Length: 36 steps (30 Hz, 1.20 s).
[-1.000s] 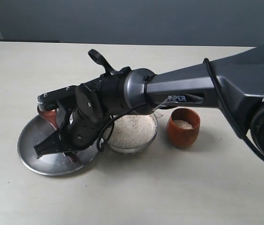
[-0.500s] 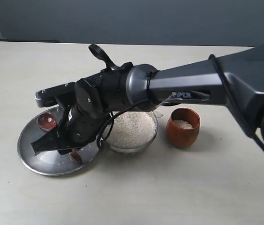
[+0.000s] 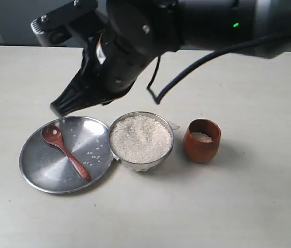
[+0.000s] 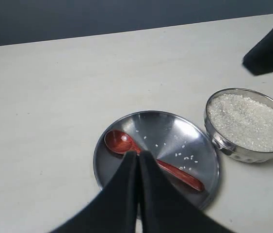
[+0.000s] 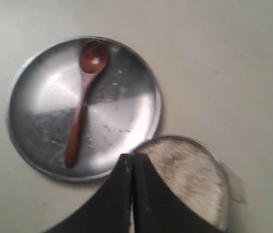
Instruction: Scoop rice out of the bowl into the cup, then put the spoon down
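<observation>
Right gripper (image 3: 58,108) pinched closed, empty, hangs over the plate's (image 3: 34,173) far rim. Left gripper (image 4: 137,155) closed too, empty. Spoon (image 3: 65,152) lies flat inside the plate. Bowl (image 3: 141,164) of rice (image 3: 140,137) meets the plate's edge, cup (image 3: 202,147) just beside it. Table (image 3: 228,212) spreads wide around.

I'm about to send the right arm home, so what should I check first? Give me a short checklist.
1. Spoon lies free on the plate: ok.
2. Right pincer shut, holding nothing: ok.
3. Right pincer raised clear of the plate: ok.
4. Cup upright with rice inside: ok.
5. Bowl upright beside the plate: ok.
6. No spilled rice: not ok, stray grains lie on the plate.
</observation>
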### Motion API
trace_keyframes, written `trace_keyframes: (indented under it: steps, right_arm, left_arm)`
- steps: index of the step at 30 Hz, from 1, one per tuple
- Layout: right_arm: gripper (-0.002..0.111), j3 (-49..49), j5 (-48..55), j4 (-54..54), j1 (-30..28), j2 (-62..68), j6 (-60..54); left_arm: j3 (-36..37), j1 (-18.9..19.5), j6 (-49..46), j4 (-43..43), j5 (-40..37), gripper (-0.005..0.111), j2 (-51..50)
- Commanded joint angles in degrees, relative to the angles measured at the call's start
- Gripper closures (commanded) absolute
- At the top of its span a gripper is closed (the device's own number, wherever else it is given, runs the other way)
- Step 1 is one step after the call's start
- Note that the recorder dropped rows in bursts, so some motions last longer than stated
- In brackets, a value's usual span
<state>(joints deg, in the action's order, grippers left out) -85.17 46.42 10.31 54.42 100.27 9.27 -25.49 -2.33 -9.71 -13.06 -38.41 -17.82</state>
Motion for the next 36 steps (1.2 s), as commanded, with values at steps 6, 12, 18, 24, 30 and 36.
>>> trace_keyframes:
  steps: [6,12,18,24,30,36]
  right_arm:
    - [0.108,0.9,15.7,22.5,-0.1,-17.4,8.3]
    - [0.108,6.4,17.5,31.5,-0.1,-32.3,15.3]
    - [0.108,17.5,15.2,40.1,-0.1,-46.8,22.4]
    - [0.108,30.7,11.1,48.1,-0.1,-61.3,30.3]
    - [0.108,42.1,1.9,50.6,-0.1,-72.0,31.9]
    - [0.108,49.3,-1.8,51.4,-0.1,-75.9,37.3]
  left_arm:
    - [0.3,-0.1,0.1,0.5,0.5,0.106,-0.2]
    - [0.3,-0.1,0.1,0.8,0.5,0.106,-0.2]
    - [0.3,-0.1,0.1,0.8,0.5,0.106,-0.2]
    - [0.3,-0.1,0.1,0.8,0.5,0.106,-0.2]
    - [0.3,-0.1,0.1,0.8,0.5,0.106,-0.2]
    - [0.3,-0.1,0.1,0.8,0.5,0.106,-0.2]
